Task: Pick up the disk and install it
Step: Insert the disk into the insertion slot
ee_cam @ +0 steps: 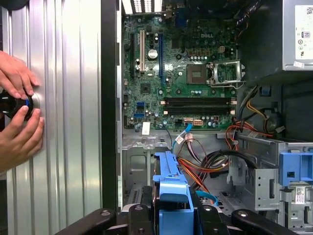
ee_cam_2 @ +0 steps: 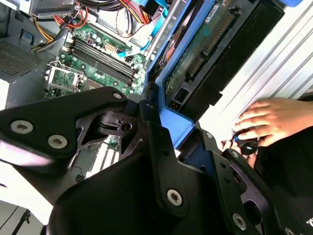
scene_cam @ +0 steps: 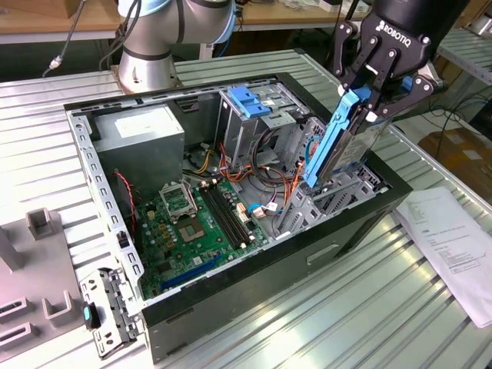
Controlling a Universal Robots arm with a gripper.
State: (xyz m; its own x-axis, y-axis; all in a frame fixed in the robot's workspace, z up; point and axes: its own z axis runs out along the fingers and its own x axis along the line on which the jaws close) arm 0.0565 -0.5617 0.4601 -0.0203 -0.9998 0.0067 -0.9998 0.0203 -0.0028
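The disk (scene_cam: 338,142) stands on edge, tilted, its bright blue rail facing the exterior view's left. Its lower end sits low among the grey brackets at the right end of the open computer case (scene_cam: 231,296). My gripper (scene_cam: 367,104) is shut on the disk's upper end, from above. In the second wrist view the disk's green circuit side (ee_cam_2: 200,54) and blue rail run away from the gripper (ee_cam_2: 171,142) toward the case. In the first wrist view the blue rail (ee_cam: 171,191) rises from between the black fingers (ee_cam: 142,218).
Inside the case lie the motherboard (scene_cam: 192,223), the power supply (scene_cam: 142,131), cable bundles (scene_cam: 273,146) and a grey drive cage with a blue handle (scene_cam: 247,100). A person's hands (ee_cam: 17,112) hold a black knob beside the case. Papers (scene_cam: 453,246) lie at the exterior view's right.
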